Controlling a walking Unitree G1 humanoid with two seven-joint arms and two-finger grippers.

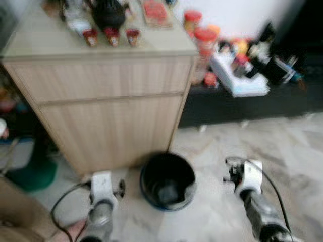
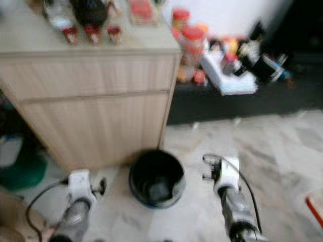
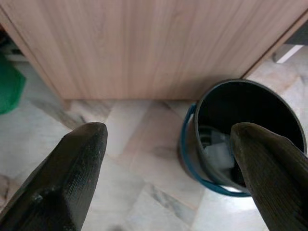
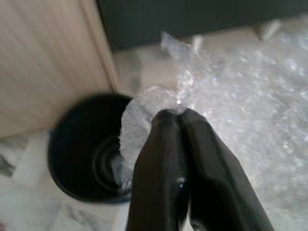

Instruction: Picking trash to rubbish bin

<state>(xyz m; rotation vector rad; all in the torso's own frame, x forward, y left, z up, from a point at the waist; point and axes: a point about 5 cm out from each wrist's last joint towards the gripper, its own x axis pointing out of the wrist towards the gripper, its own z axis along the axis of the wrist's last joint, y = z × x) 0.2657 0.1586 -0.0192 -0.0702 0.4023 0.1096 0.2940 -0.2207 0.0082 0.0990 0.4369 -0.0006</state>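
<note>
the right gripper (image 4: 179,114) pinches clear plastic wrap (image 4: 231,96) at 3 o'clock of the black bin (image 1: 167,180), left gripper (image 3: 168,144) spread empty; the light, floppy wrap could drape over the rim or drift outside if let go early.

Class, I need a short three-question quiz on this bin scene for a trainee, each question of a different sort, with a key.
1. True or false: the right gripper is shut on a piece of clear bubble wrap.
2. What stands directly behind the black bin? A) a chair B) a wooden cabinet C) a fridge
3. How do the left gripper's jaws stand?

Key
1. True
2. B
3. Open, with nothing between them; the bin lies just to the right.
</note>
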